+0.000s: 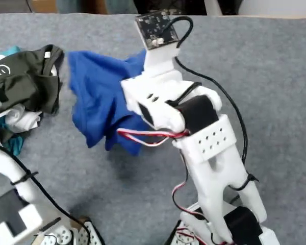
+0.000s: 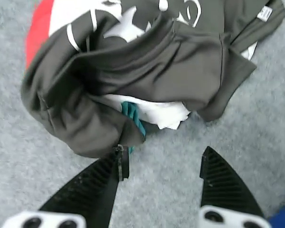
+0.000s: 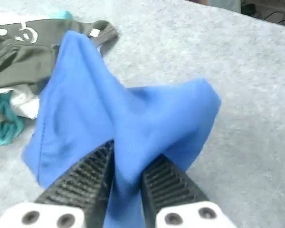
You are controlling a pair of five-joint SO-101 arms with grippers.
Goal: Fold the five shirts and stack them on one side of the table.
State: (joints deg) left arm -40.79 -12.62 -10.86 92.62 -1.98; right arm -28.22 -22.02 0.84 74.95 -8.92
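Observation:
A blue shirt [image 1: 99,97] [image 3: 133,118] lies bunched on the grey table, one fold lifted. My right gripper [image 3: 133,154] is shut on that fold, cloth pinched between its ribbed fingers [image 3: 92,173]. At the table's left edge sits a heap of shirts: a dark one with white print [image 1: 25,79] [image 2: 156,61] on top, a white one [image 1: 20,118] [image 2: 156,111] and a teal one [image 1: 13,143] [image 2: 133,116] under it, a red one [image 2: 38,28] at the far side. My left gripper [image 2: 165,154] is open just short of the heap, holding nothing.
The right arm's white links [image 1: 209,148] and cables stretch over the table's middle from its base at the front edge. The left arm's link [image 1: 10,173] stands at the front left. Bare grey table [image 1: 265,66] spreads to the right.

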